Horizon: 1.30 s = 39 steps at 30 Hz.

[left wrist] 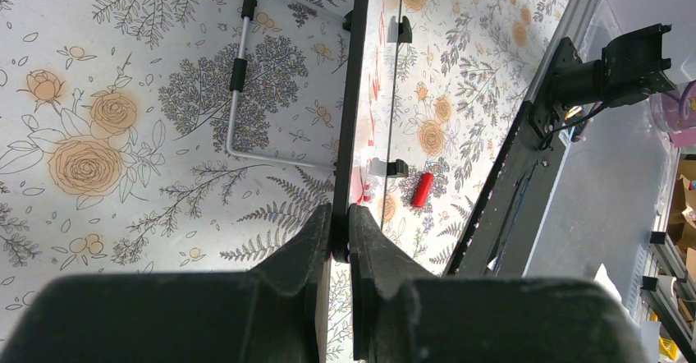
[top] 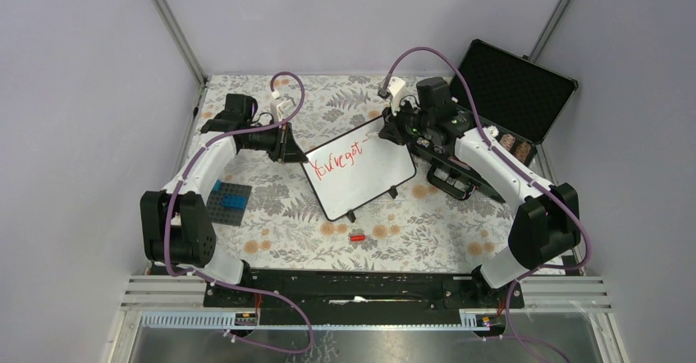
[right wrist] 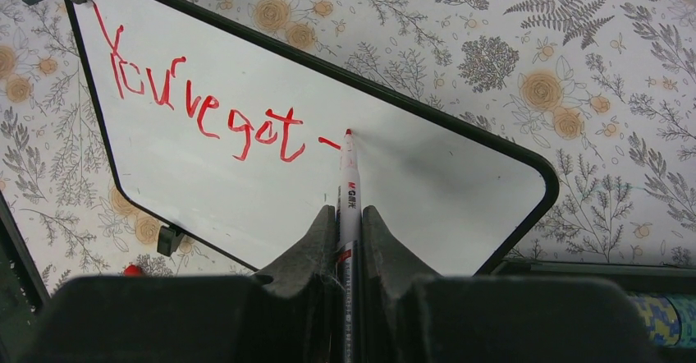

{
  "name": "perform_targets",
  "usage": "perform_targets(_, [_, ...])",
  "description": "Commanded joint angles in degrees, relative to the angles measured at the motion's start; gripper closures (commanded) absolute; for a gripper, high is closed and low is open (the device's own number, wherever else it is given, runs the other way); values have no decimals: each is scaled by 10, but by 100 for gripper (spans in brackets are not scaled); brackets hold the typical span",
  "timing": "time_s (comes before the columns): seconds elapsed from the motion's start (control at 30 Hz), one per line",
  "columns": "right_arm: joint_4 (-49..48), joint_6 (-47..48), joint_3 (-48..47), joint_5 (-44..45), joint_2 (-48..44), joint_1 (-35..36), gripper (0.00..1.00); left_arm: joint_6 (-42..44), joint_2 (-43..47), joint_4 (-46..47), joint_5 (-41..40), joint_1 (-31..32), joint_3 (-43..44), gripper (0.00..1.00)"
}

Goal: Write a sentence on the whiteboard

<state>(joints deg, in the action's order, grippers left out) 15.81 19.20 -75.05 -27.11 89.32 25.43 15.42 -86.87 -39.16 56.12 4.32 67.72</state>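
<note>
The whiteboard (top: 365, 178) sits tilted at the middle of the flowered table. My left gripper (top: 295, 151) is shut on its left edge; in the left wrist view the board (left wrist: 353, 92) shows edge-on between the jaws of that gripper (left wrist: 341, 215). The sentence (right wrist: 197, 104) in red reads "You've got", with a short dash after it. My right gripper (right wrist: 349, 215) is shut on a white marker (right wrist: 349, 186), and the marker's red tip touches the board just right of the dash. From above, the right gripper (top: 396, 129) hovers over the board's far edge.
A red marker cap (top: 357, 237) lies on the table in front of the board. A black hinged case (top: 513, 92) stands open at the back right. Blue bricks on a grey plate (top: 228, 200) lie at the left. A silver wire stand (left wrist: 238, 92) lies behind the board.
</note>
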Motion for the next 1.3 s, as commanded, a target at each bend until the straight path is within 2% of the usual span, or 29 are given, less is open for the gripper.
perform_targets(0.0, [-17, -2, -9, -8, 3, -3, 100, 15, -5, 20, -17, 3, 10, 100])
perform_targets(0.77, [-3, 14, 58, -12, -35, -2, 100, 15, -6, 19, -17, 3, 11, 100])
perform_targets(1.27, [8, 23, 11, 27, -33, -3, 100, 16, -3, 19, -19, 3, 9, 100])
